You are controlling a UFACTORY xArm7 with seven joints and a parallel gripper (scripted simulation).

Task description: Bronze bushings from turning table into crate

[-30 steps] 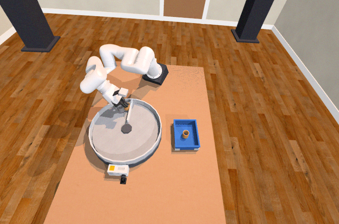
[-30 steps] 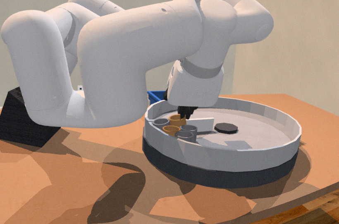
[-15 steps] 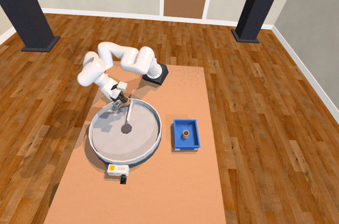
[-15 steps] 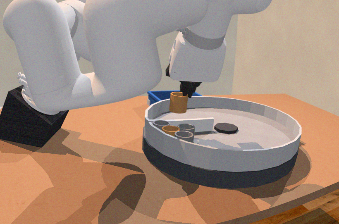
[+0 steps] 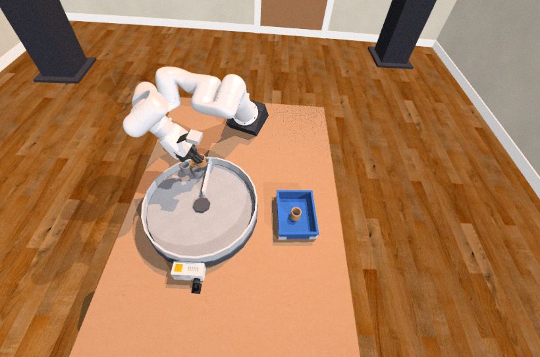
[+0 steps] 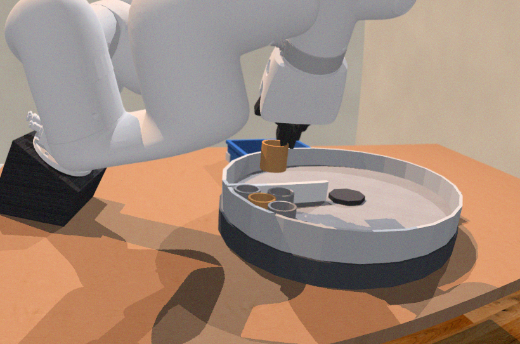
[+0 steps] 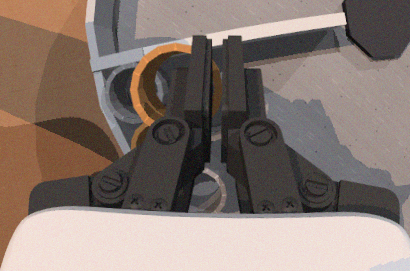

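Observation:
My gripper (image 5: 201, 161) (image 6: 286, 145) (image 7: 217, 63) is shut on the near wall of a bronze bushing (image 6: 273, 158) (image 7: 135, 88). The bushing hangs upright above the turning table (image 5: 245, 240) (image 6: 368, 247) (image 7: 91, 3), higher than its rim. Below it, another bronze bushing (image 6: 261, 200) (image 7: 141, 137) stands among three steel bushings (image 6: 247, 190) (image 6: 281, 193) (image 6: 283, 214), between the rim and the divider. A third bronze bushing (image 5: 295, 215) stands in the blue crate (image 5: 297, 235) (image 6: 239, 148). In the wrist view the fingers cover part of the held bushing.
A pale divider (image 5: 205, 181) (image 6: 312, 191) (image 7: 285, 29) runs from the rim towards the dark hub (image 5: 201, 204) (image 6: 346, 196) (image 7: 377, 18). A white box (image 5: 188, 271) with a black knob stands at the table's front side. The crate stands to the right of the turning table in the top view.

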